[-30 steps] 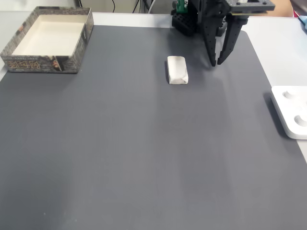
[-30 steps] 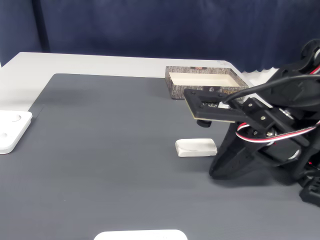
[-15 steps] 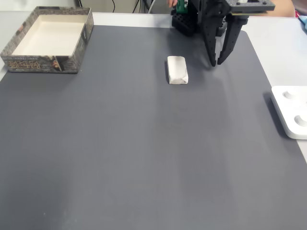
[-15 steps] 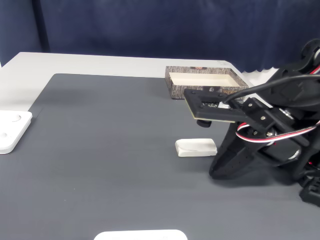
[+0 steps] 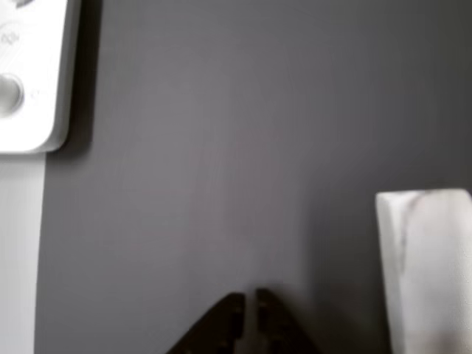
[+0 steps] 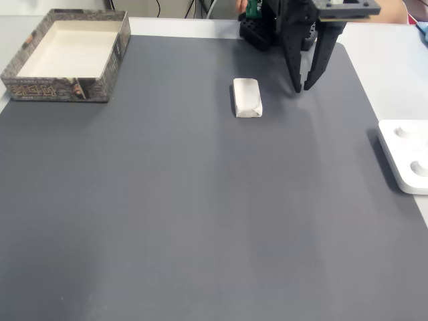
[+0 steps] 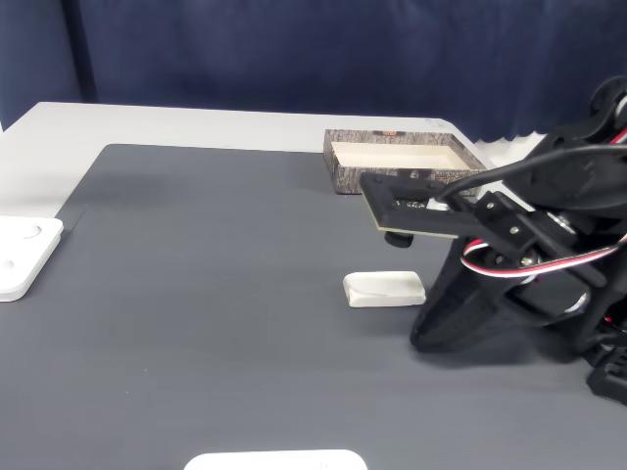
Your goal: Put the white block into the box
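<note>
My gripper (image 6: 301,87) hangs near the far edge of the dark mat (image 6: 200,200), toward its far right corner in a fixed view, fingertips pointing down at the surface. The two fingers (image 6: 293,63) stand slightly apart, a narrow gap between the tips, with nothing held between them. In the other view the tips (image 5: 245,313) come in from the bottom edge, nearly together, over bare mat.

The white block (image 6: 247,97) lies flat on the mat just beside my gripper, to its left in that fixed view, apart from the fingers. Its long side runs from the far edge toward the near edge. In the side-on fixed view the block (image 7: 384,289) sits just to the left of my arm (image 7: 529,264). In the other view it (image 5: 428,269) shows at the lower right, cut off by the frame.

The box (image 6: 67,53) sits at the mat's far left corner in a fixed view, open side up, pale interior bare, well apart from the block. Open mat runs between block and box, nothing on it.

A white rounded device (image 6: 404,154) lies off the mat's right edge, well apart from my gripper. The near half of the mat is open.
</note>
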